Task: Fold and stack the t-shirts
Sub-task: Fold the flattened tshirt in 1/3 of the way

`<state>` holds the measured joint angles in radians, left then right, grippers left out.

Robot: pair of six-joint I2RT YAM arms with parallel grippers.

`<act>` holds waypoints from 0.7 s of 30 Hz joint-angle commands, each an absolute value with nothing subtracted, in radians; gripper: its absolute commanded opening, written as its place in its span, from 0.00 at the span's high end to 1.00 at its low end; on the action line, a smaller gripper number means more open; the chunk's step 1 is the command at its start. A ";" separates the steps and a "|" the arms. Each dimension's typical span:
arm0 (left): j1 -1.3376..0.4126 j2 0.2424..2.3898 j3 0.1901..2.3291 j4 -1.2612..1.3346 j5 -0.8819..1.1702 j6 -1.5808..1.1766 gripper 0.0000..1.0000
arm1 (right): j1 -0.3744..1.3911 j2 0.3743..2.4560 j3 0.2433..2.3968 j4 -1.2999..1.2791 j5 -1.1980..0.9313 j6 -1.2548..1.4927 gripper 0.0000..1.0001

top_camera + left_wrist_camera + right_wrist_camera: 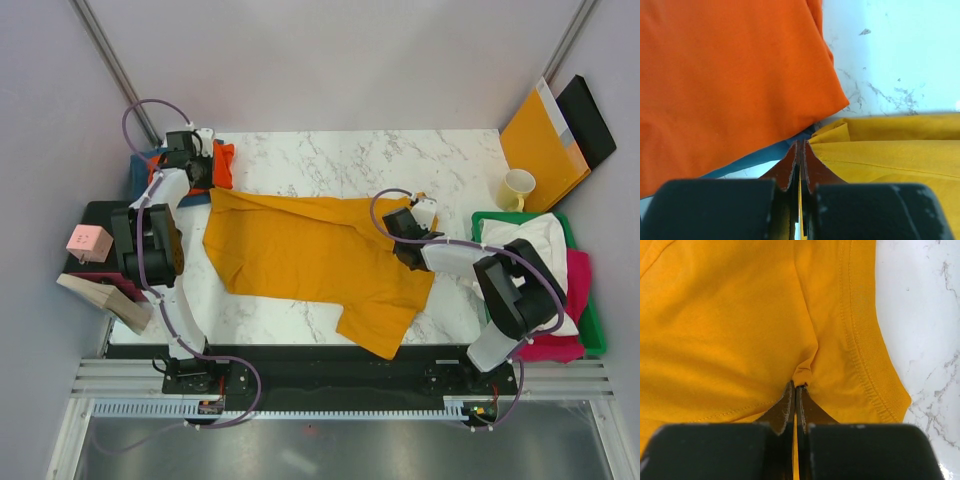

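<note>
Since the left tool (800, 150) and right tool (796, 387) each clamp only a thin pinch of the yellow t-shirt (300, 250), a hard pull could slip it free.

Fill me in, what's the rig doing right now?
Both arms grip the mustard-yellow t-shirt, lying spread across the marble table. The left claw is shut on its far-left corner, beside the orange shirt and teal shirt; the right claw pinches fabric near its right edge. A white shirt and magenta shirt sit in the green bin.
</note>
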<state>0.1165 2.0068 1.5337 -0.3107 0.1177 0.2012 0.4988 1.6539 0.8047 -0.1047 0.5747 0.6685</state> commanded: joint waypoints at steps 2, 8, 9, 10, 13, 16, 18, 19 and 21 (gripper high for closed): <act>0.120 1.963 1.692 -0.322 0.175 0.149 0.98 | 0.503 1.635 0.897 -0.136 0.597 0.640 1.00; 0.094 2.031 1.964 -0.368 0.181 0.153 0.98 | 0.502 1.621 0.977 -0.152 0.632 0.618 1.00; 0.089 2.049 1.997 -0.373 0.178 0.159 0.98 | 0.500 1.620 0.988 -0.152 0.643 0.615 1.00; 0.078 2.081 2.029 -0.391 0.173 0.176 0.98 | 0.497 1.627 1.006 -0.152 0.643 0.612 1.00; 0.063 2.143 2.114 -0.411 0.150 0.204 0.98 | 0.497 1.647 1.031 -0.152 0.647 0.606 1.00; 0.054 2.167 2.109 -0.414 0.137 0.221 0.98 | 0.497 1.663 1.031 -0.150 0.643 0.615 1.00; 0.055 2.169 2.069 -0.413 0.133 0.218 0.98 | 0.499 1.666 1.016 -0.150 0.641 0.624 1.00; 0.054 2.169 2.054 -0.411 0.132 0.216 0.98 | 0.497 1.666 1.009 -0.149 0.644 0.627 1.00; 0.057 2.157 2.000 -0.405 0.129 0.210 0.98 | 0.497 1.663 0.991 -0.147 0.644 0.630 1.00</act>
